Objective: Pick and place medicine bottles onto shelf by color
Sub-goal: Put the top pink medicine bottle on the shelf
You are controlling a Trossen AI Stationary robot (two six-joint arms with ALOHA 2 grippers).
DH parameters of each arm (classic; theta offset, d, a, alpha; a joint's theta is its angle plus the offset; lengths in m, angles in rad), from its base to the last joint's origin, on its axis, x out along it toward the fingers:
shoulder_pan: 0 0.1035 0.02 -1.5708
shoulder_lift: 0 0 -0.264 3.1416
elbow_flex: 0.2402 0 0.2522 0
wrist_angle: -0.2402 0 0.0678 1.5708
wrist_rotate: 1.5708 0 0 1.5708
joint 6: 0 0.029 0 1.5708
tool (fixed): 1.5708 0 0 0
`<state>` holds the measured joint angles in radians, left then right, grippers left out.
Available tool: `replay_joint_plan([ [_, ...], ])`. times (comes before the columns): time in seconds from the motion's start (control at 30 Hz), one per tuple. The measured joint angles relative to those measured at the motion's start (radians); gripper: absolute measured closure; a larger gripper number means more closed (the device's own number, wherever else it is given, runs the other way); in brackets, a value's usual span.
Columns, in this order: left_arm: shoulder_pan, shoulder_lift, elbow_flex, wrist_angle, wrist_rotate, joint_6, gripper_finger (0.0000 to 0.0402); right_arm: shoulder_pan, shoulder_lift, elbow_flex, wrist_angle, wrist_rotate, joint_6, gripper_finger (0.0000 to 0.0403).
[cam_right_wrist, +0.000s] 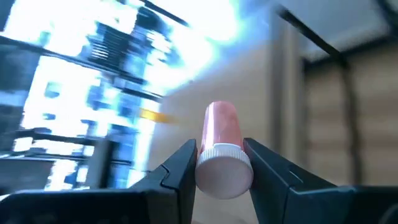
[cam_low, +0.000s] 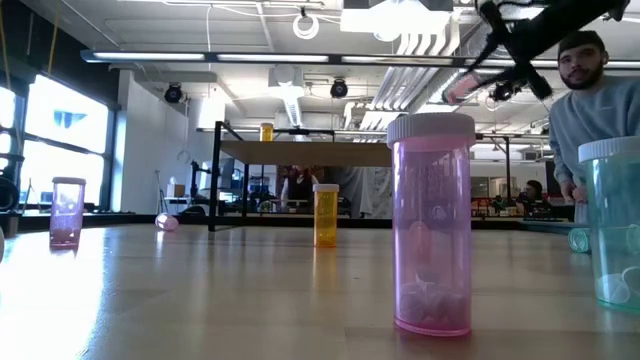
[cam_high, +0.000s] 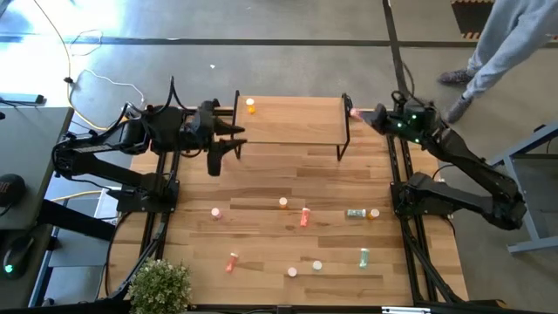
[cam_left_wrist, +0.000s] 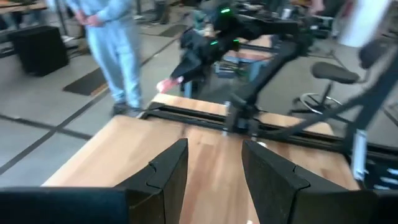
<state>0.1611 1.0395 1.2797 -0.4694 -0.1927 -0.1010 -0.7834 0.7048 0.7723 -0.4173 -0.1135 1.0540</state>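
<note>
At the upper middle of the overhead frame sits the shelf (cam_high: 292,119), with one orange bottle (cam_high: 251,106) already standing near its upper left corner. The right claw (cam_high: 359,114) reaches in from the right, just at the shelf's right end, gripping a pink bottle (cam_high: 355,112), probably to start a pink group well apart from the orange one. The left claw (cam_high: 237,142) hangs released beside the shelf's left end, carrying nothing. Lower in the frame, the remaining bottles lie scattered over the worktop (cam_high: 261,235), some upright, some on their sides. In the table-level view, a large pink bottle (cam_low: 431,224) fills the centre foreground, the shelf (cam_low: 320,152) stands far behind it, and the carried pink bottle (cam_low: 463,88) shows at upper right; a person is cut off at the right edge. In the left wrist view, the spread fingers (cam_left_wrist: 166,175) frame bare wood, and the other arm is blurred beyond. In the right wrist view, the fingers (cam_right_wrist: 179,168) clamp the pink bottle (cam_right_wrist: 221,134) just behind its pale cap; everything behind is too smeared to make out.
</note>
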Motion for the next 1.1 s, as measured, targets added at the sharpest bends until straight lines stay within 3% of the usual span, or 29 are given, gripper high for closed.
replay_joint_plan([
  [0.27, 0.118, 0.0, 0.0, -0.007, -0.001, -0.001, 0.0261, -0.024, 0.051, 0.002, 0.429, -0.015, -0.161, 0.0295],
  [0.43, 0.189, 0.0, 0.0, -0.021, -0.002, -0.001, 0.0261, -0.049, 0.132, 0.13, 0.435, -0.019, -0.352, 0.0295],
  [0.53, 0.223, 0.0, 0.0, -0.033, -0.002, 0.0, 0.0261, -0.07, 0.214, 0.261, 0.314, -0.021, -0.474, 0.0295],
  [0.73, 0.27, 0.0, 0.0, -0.084, -0.002, 0.003, 0.0261, -0.111, 0.433, 0.58, -0.126, -0.019, -0.64, 0.0295],
  [1.1, 0.284, 0.0, 0.0, -0.148, 0.001, -0.027, 0.0261, -0.102, 0.845, 1.077, -0.766, -0.017, -0.921, 0.0295],
])
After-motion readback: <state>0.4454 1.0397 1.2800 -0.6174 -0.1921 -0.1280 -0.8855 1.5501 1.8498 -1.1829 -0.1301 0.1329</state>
